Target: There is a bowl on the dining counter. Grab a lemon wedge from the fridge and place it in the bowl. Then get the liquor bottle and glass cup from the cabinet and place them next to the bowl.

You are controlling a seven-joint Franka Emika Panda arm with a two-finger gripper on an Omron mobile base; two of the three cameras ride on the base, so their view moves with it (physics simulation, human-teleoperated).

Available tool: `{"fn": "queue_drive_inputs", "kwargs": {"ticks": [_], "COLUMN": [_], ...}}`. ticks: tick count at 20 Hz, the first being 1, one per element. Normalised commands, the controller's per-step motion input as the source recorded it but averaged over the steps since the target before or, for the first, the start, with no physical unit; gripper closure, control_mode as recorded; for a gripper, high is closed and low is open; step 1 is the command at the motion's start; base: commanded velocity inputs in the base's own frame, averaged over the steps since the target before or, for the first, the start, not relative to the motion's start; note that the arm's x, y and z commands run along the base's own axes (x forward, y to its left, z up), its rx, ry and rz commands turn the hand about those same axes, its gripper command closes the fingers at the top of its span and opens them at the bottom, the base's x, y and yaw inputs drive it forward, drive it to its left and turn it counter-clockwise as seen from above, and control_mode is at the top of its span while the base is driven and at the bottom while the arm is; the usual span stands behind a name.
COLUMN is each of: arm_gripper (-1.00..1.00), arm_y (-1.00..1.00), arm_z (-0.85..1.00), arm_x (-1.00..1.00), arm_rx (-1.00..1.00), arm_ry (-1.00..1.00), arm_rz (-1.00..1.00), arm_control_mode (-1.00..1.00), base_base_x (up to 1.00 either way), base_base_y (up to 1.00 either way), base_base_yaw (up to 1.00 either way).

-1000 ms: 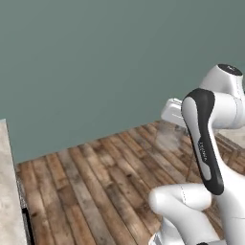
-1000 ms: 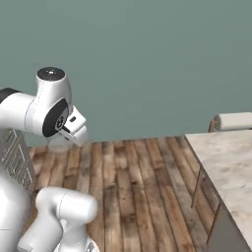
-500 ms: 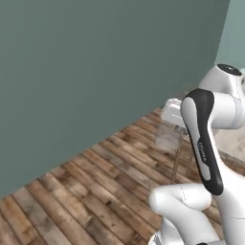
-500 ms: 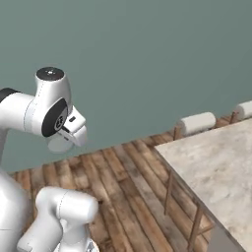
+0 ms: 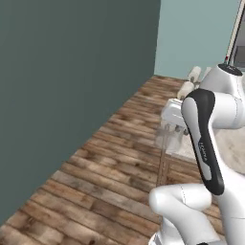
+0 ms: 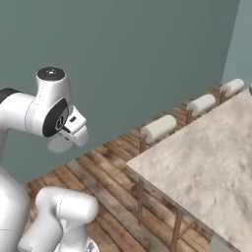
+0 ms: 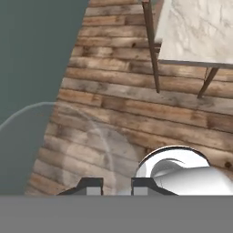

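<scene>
My gripper [image 5: 173, 125] is shut on the glass cup [image 5: 168, 141], a clear pale tumbler that hangs below the fingers over the wooden floor. In the hand view the gripper [image 7: 116, 184] has the cup [image 7: 86, 136] as a faint see-through curve in front of the fingertips. From the right base the gripper [image 6: 74, 133] is held high beside the arm's shoulder, with the cup [image 6: 60, 144] as a pale disc under it. The dining counter [image 6: 206, 167], beige-grey veined marble, lies to the right and ahead, with its corner [image 7: 200, 32] at the top of the hand view.
Cushioned wooden stools [image 6: 158, 127] [image 6: 202, 102] stand along the counter's far side, toward a dark teal wall [image 6: 123, 59]. Thin wooden legs [image 7: 152, 50] drop from the stools to the plank floor [image 5: 95, 182]. The same wall [image 5: 72, 95] runs close on the left.
The whole picture has shifted: the base has turned and driven, so the dining counter and stools are now larger and nearer. The gripper holds the cup as before.
</scene>
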Motion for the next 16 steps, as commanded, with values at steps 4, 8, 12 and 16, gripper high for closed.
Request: {"fn": "queue_drive_inputs", "kwargs": {"ticks": [4, 8, 12, 16], "arm_gripper": [1.00, 1.00, 1.00, 1.00], "arm_y": [0.00, 0.00, 0.00, 0.00], "arm_z": [0.00, 0.00, 0.00, 0.00], "arm_x": [0.00, 0.00, 0.00, 0.00], "arm_rx": [0.00, 0.00, 0.00, 0.00], "arm_ry": [0.00, 0.00, 0.00, 0.00], "arm_rz": [0.00, 0.00, 0.00, 0.00], "arm_control_mode": [1.00, 1.00, 1.00, 1.00], "base_base_x": [0.64, 0.40, 0.34, 0.36], "base_base_y": [0.52, 0.64, 0.71, 0.71], "base_base_yaw": [-0.50, -0.48, -0.48, -0.48]}}
